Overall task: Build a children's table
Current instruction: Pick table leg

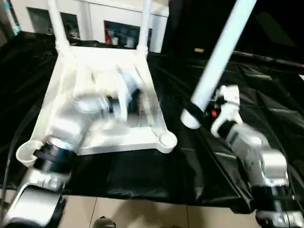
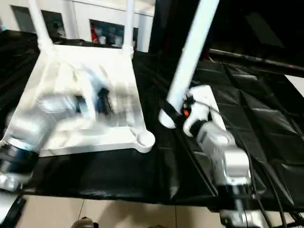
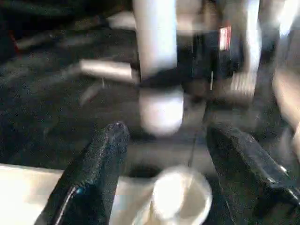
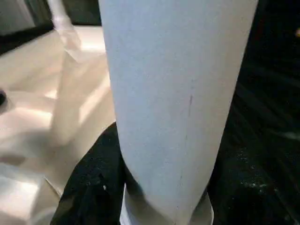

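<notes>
From my head, the children's table [image 1: 107, 66] lies upside down on the black-draped worktop [image 1: 266, 95], smooth white plastic. Beside its near corner socket [image 1: 167, 139], my right gripper [image 1: 202, 114] clenches a glossy white tubular leg [image 1: 221, 52]. At my left wrist, my left gripper [image 3: 164, 154] stands open above that socket [image 3: 180, 199]. At my right wrist, the leg [image 4: 176, 93] blocks most else.

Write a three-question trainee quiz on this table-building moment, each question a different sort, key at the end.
1. True or false: two legs already stand in the far corners of the upside-down tabletop.
2. Multiple choice: the right gripper is (a) open over the black cloth, (b) shut on a loose leg, (c) resting inside a socket.
3. Fill in: the left gripper hovers with open fingers above the near right ____.

Key: 1 true; 2 b; 3 socket.
</notes>
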Controlling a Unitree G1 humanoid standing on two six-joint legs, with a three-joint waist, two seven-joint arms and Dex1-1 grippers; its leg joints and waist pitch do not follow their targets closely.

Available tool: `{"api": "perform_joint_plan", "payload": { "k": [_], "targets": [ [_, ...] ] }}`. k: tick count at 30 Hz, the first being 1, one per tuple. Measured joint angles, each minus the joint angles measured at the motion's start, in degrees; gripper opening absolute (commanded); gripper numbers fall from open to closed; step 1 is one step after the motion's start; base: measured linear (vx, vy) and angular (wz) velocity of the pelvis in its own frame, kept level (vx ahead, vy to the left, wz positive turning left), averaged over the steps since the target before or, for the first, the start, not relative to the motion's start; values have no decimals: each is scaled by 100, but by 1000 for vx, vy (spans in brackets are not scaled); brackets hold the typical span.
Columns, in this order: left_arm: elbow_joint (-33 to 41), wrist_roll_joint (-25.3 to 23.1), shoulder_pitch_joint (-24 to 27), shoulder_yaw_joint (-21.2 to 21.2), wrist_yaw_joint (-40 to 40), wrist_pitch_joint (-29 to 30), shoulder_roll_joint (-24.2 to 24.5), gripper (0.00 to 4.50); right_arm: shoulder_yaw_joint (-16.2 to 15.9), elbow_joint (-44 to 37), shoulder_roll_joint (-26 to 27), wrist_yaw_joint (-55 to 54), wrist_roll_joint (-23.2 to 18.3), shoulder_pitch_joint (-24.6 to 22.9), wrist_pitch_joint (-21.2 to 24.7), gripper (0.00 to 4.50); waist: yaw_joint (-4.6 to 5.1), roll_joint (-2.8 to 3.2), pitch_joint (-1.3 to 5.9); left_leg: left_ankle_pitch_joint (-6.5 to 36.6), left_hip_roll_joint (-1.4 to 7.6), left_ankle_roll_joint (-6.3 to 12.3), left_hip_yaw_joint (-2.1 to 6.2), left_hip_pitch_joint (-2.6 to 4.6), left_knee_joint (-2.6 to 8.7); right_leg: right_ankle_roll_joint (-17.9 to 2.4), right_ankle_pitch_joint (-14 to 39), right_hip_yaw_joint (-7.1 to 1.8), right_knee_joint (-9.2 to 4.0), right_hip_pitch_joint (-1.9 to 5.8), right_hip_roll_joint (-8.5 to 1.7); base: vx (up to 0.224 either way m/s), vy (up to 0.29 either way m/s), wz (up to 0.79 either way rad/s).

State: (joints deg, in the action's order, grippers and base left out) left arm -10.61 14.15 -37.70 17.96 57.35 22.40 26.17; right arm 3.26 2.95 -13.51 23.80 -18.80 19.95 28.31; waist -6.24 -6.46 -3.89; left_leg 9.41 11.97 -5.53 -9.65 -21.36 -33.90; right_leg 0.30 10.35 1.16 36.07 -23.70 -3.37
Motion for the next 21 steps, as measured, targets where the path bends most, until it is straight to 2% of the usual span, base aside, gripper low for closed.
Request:
{"api": "perform_joint_plan", "payload": {
  "k": [3, 6, 7, 10, 14, 21],
  "targets": [
    [-57, -437, 211, 490, 374, -345, 335, 312, -51, -59, -11, -17, 107, -115, -88, 192, 73, 45, 7, 0, 0, -1, -4, 12, 3, 0, 0, -7, 2, 3, 1, 0, 0, 0],
    [-72, -557, 470, 764, 639, -363, 500, 312, -136, -62, -10, -21, 156, -248, -108, 192, 114, 66, -4, -2, 0, -3, -5, 11, 4, -3, -1, -8, 8, -2, 2, 0, 0, 0],
    [-85, -557, 494, 792, 690, -362, 497, 284, -165, -61, -5, -23, 169, -246, -108, 192, 116, 71, -8, -2, 0, -4, -5, 10, 3, -8, -5, -9, 8, -3, 2, 0, 0, 0],
    [-255, -720, 437, 834, 788, -602, 513, 277, -202, -65, 9, -42, 182, -241, -126, 192, 119, 75, -9, -4, 0, -6, -5, 17, 3, -14, -9, -10, 8, 1, 2, 0, 0, 0],
    [-812, -1097, 360, 846, 686, -992, 580, 235, -316, -73, 45, -46, 289, -246, -138, 192, 121, 81, -7, -4, 0, -6, -5, 19, 3, -14, -9, -14, 8, 2, 2, 0, 0, 0],
    [-1034, -1241, 326, 882, 614, -1058, 665, 191, -385, -74, 44, 18, 299, -245, -143, 192, 116, 87, -10, -3, 1, -5, -6, 19, 4, -17, -10, -14, 8, 2, 2, 0, 0, 0]
  ]
}}
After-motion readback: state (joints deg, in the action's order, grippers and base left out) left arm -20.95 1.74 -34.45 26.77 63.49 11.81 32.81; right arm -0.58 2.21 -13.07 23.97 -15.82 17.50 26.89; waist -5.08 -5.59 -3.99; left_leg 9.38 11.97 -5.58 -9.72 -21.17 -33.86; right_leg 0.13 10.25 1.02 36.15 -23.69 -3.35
